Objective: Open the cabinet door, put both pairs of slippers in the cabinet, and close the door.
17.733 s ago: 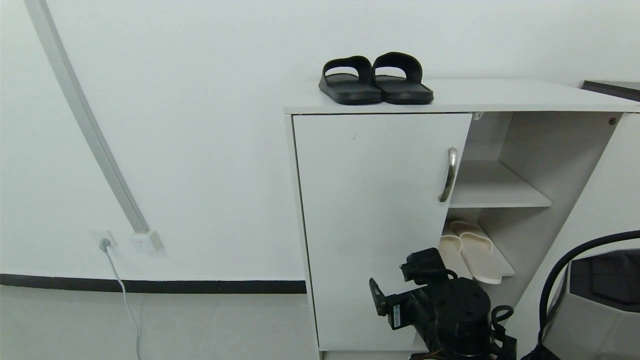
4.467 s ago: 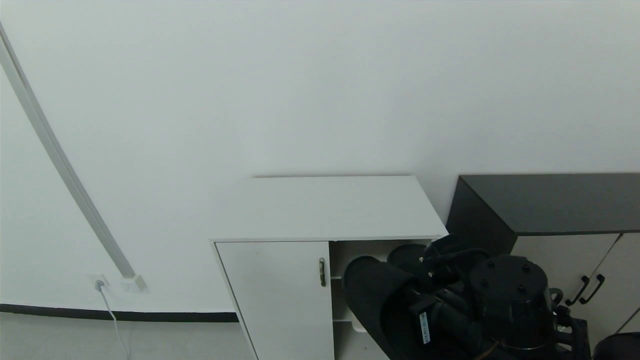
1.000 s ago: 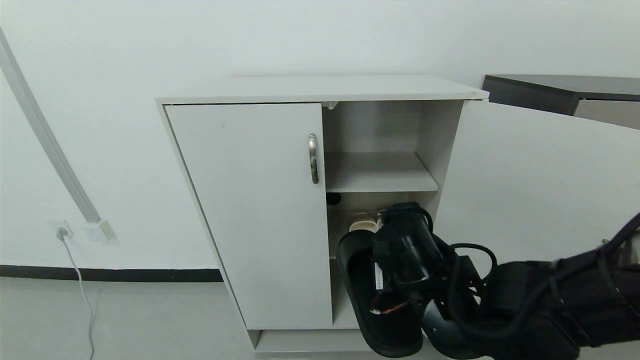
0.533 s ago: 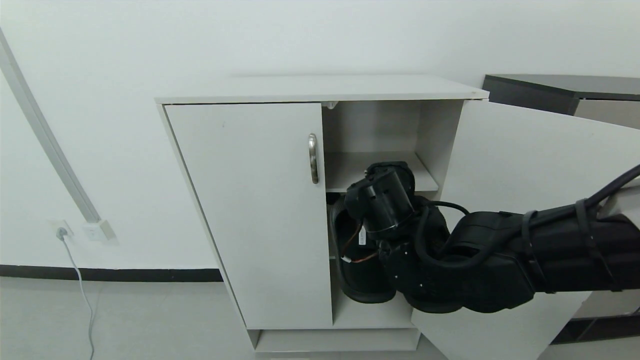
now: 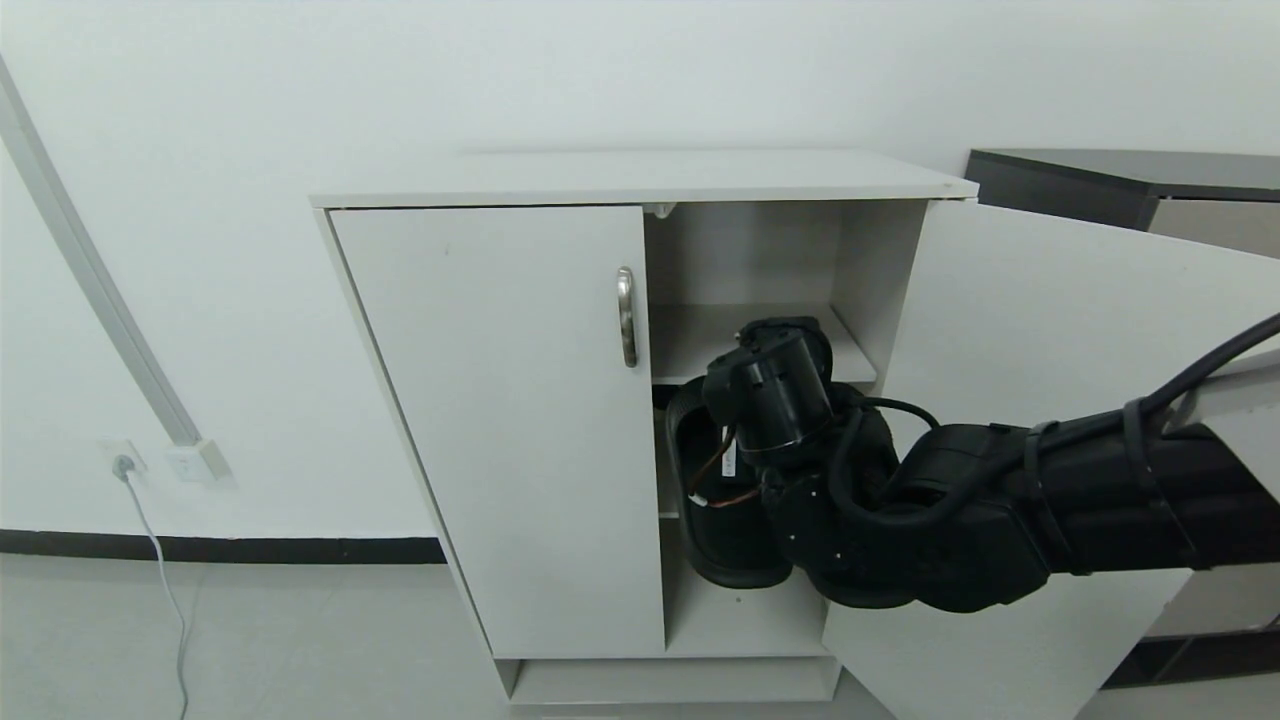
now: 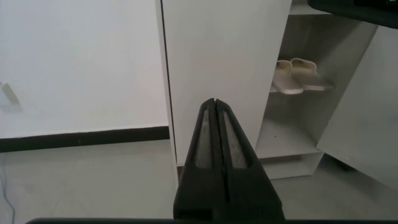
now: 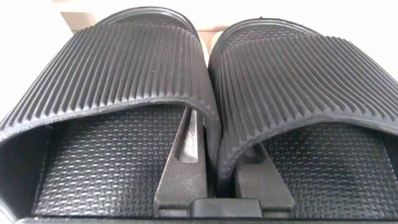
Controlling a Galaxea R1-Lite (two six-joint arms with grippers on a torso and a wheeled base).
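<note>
**Robot arm brings black slippers to open cabinet.** A pair of black rubber slide slippers (image 5: 730,545) hangs tilted on end at the mouth of a white two-door cabinet (image 5: 640,178). It is carried by the right gripper (image 7: 219,149) on a black arm coming in from the robot's right. The black slippers sit in the open right half, below the upper shelf (image 5: 760,345). Whether they touch any surface inside cannot be told.

The right wrist view gives the close detail: broad ribbed straps and pebbled footbeds, with the two slippers side by side and touching. The gripper's two fingers (image 7: 186,165) run one under each strap and pinch the slippers' inner walls together between them.

By count there are two black slippers, two cream slippers (image 6: 301,74) and two cabinet doors. The left door (image 5: 500,420) is closed and has one upright metal bar handle (image 5: 625,317) at its inner edge. The right door (image 5: 1010,340) stands swung wide open.

The left wrist view brings in the cream slippers, lying flat side by side inside the open half, about midway up. In the head view the black arm stands in front of that spot.

The left gripper (image 6: 215,124) hangs low outside the cabinet, apart from it, above the grey floor (image 6: 93,180). Its fingers are pressed together with nothing between them.

Along the white wall run a grey conduit (image 5: 90,270) and a corded wall socket (image 5: 125,465). A dark-topped unit (image 5: 1120,170) stands just beyond the open door.
</note>
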